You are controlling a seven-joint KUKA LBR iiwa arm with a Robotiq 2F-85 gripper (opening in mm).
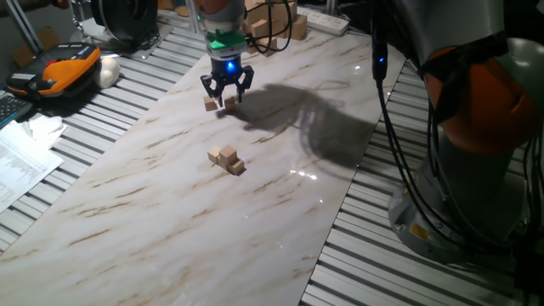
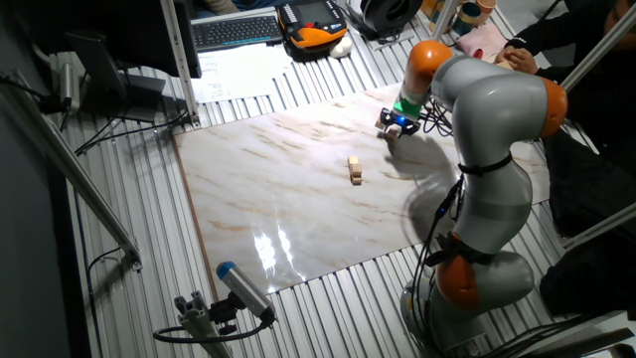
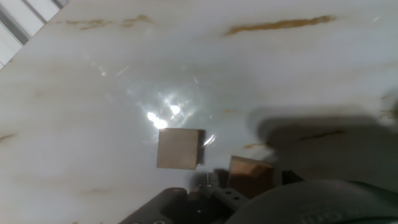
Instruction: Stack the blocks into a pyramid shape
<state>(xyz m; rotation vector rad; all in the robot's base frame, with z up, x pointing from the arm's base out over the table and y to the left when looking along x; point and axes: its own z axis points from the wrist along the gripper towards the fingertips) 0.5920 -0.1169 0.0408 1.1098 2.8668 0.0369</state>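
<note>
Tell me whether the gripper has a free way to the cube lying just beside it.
Probably yes. The gripper hangs just above the marble board, with the loose cube right beside its fingers and a second cube close by. Nothing lies over the loose one.

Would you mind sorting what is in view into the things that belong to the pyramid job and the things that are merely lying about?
Belongs to the job:
- cluster of small blocks mid-slab
- two loose blocks under the gripper: block on the slab, block nearer the fingers

Lying about:
- pile of larger wooden blocks
- orange and black device
- keyboard
- papers
</note>
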